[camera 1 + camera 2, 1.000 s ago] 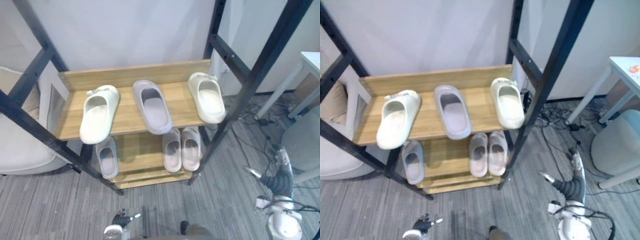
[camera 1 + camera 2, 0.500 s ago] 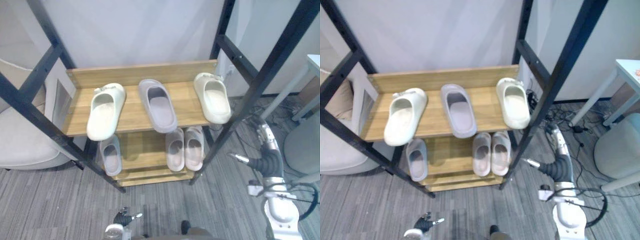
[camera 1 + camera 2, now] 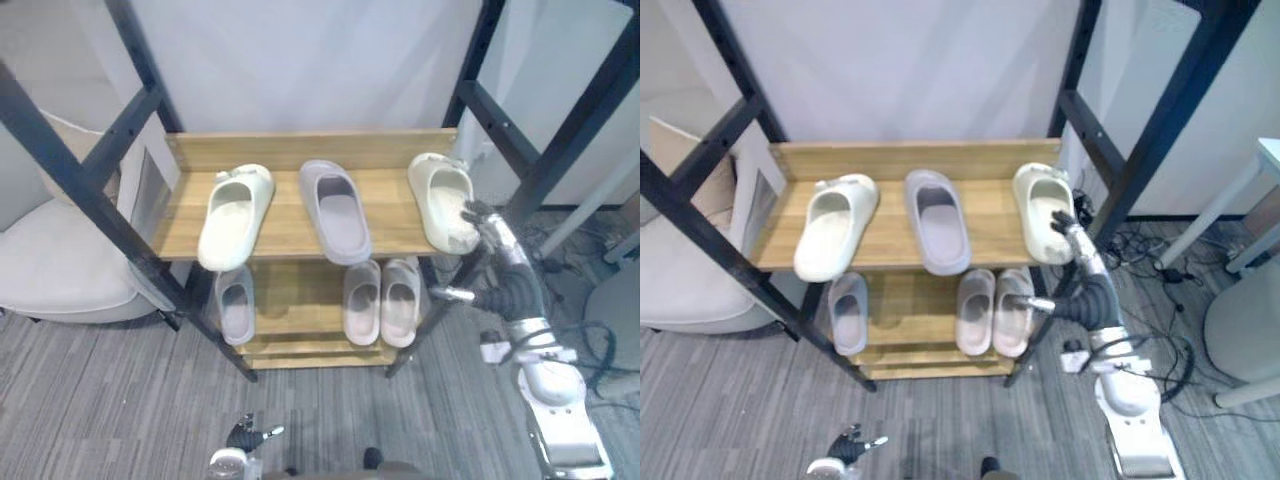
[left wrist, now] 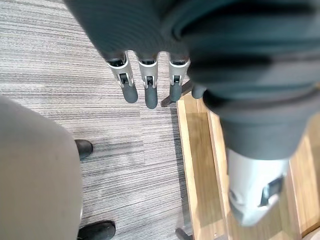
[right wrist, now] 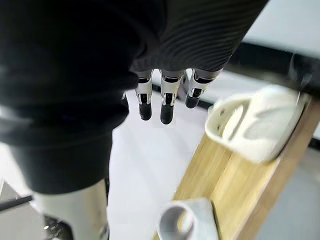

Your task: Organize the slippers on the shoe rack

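The robot's right hand (image 3: 1078,248) was released, its fingers straight and gripping nothing, with the tips at the near end of the cream foam slipper (image 3: 1042,210) on the wooden top shelf (image 3: 890,232). Whether they touched it was unclear. The slipper's long axis ran straight away from the hand, towards the wall. A black metal rack post (image 3: 1147,150) stood just beside the wrist. The lilac rubber slipper (image 3: 936,220) lay to the left of the cream one. The left hand (image 4: 146,92), likewise slack and empty, hung low, well apart.
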You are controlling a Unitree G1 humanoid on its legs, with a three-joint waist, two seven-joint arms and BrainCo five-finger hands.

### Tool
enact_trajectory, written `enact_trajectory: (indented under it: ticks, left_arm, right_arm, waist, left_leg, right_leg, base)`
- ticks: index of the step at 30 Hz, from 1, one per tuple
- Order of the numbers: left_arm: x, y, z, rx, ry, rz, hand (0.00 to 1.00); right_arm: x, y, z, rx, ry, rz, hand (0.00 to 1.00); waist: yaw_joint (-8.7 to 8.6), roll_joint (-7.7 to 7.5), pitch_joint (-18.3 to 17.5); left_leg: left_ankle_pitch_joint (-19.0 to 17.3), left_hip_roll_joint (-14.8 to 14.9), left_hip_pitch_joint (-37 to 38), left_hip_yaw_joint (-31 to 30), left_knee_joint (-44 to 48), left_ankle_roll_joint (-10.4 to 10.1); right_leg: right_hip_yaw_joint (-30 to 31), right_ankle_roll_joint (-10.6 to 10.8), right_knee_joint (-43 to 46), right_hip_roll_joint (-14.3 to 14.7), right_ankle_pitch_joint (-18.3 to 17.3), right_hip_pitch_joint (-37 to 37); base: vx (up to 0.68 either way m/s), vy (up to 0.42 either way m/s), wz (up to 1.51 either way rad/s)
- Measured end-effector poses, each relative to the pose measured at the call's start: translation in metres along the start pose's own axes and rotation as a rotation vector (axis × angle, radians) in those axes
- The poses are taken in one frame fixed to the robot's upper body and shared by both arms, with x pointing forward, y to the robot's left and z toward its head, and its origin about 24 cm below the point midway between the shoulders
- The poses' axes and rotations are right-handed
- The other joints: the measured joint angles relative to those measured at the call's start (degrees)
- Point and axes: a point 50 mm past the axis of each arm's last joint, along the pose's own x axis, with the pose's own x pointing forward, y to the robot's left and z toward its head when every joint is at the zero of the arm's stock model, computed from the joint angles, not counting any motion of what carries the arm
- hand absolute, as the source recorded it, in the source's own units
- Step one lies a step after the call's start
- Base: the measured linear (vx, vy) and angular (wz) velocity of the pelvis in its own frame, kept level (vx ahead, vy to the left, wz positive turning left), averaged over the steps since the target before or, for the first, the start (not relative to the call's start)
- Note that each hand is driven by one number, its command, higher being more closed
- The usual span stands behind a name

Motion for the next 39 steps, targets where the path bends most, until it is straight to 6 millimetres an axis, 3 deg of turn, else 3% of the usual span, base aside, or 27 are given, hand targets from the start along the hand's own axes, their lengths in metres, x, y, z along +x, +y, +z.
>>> enact_trajectory:
  ticks: [4,10,21,28,32,39]
  left_arm:
    - [0.0,0.0,0.001,0.0,-0.004,0.0,0.0]
    - [0.001,0.003,0.004,-0.006,-0.014,0.005,0.0]
    - [0.001,0.007,0.012,-0.023,-0.048,0.014,0.0]
    - [0.002,0.007,0.016,-0.031,-0.059,0.013,0.0]
    - [0.003,0.006,0.02,-0.045,-0.067,0.004,0.0]
    - [0.004,0.005,0.024,-0.069,-0.077,0.001,0.0]
  right_arm:
    - [0.015,-0.005,-0.008,-0.028,0.01,0.031,0.0]
    - [0.053,-0.015,-0.018,-0.113,0.033,0.113,0.0]
    - [0.107,-0.017,-0.013,-0.189,0.026,0.174,0.0]
    - [0.133,-0.008,0.013,-0.221,-0.069,0.228,0.0]
    - [0.147,-0.007,0.019,-0.253,-0.073,0.242,0.0]
    - [0.18,-0.022,0.03,-0.322,-0.047,0.2,0.0]
  waist:
    - [0.29,-0.06,0.0]
    - [1.07,-0.65,0.4]
    - [2.86,-1.94,1.5]
    - [3.54,-1.73,2.6]
    - [4.54,-1.55,3.2]
    - [5.96,-1.3,3.8]
  left_leg:
    - [0.1,0.0,-0.1,-0.2,-0.1,-0.1]
    - [0.6,0.0,-0.9,-1.4,-0.4,-0.5]
    - [1.5,0.0,-1.9,-3.0,-1.3,-0.8]
    - [1.6,0.1,-2.1,-3.5,-1.3,-0.6]
    - [1.6,0.2,-2.6,-4.0,-1.3,-0.6]
    - [1.6,0.1,-3.0,-4.5,-1.2,-0.5]
  right_leg:
    - [-0.4,0.0,-0.8,0.0,0.5,0.0]
    - [-1.5,-0.1,-1.1,0.1,0.5,-0.1]
    - [-3.3,-0.4,-1.9,0.1,0.7,-0.3]
    - [-3.4,-0.4,-2.0,0.0,0.7,-0.2]
    - [-3.7,-0.4,-2.1,0.0,0.7,-0.3]
    - [-4.4,-0.5,-2.6,-0.1,0.8,-0.4]
  base:
    - [0.0,0.0,0.01]
    - [0.0,-0.009,0.1]
    - [0.0,-0.008,0.09]
    - [0.0,0.001,0.01]
    - [-0.02,-0.003,0.05]
    - [0.02,0.004,0.05]
